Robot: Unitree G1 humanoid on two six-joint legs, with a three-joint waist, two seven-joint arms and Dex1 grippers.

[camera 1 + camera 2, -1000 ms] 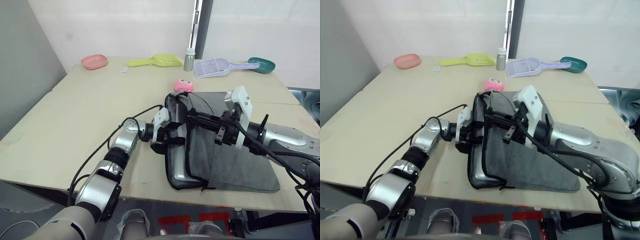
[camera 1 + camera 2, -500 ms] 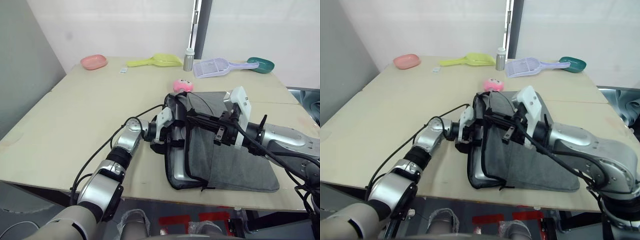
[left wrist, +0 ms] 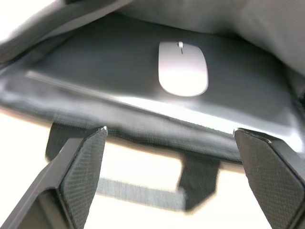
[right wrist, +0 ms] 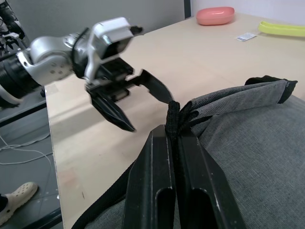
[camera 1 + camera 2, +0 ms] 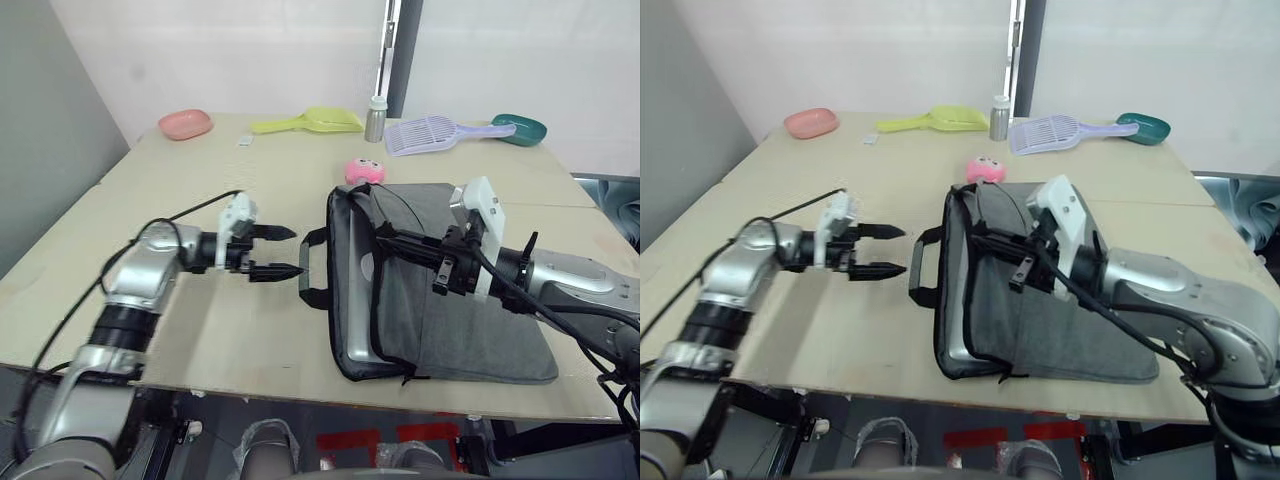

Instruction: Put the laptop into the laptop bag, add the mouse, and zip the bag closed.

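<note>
Left gripper spread wide, empty, beside bag | right gripper pinched bag's edge | mouse inside

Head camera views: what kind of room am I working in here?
Probably an indoor test or lab space, not a home: a plain light wooden table against bare white walls, with mismatched props along its far edge, such as the yellow scoop and purple slotted scoop.

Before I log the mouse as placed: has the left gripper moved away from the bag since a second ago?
Yes. The left gripper has pulled back from the laptop bag opening toward the robot's left, now open over bare table, clear of the bag's handle.
</note>
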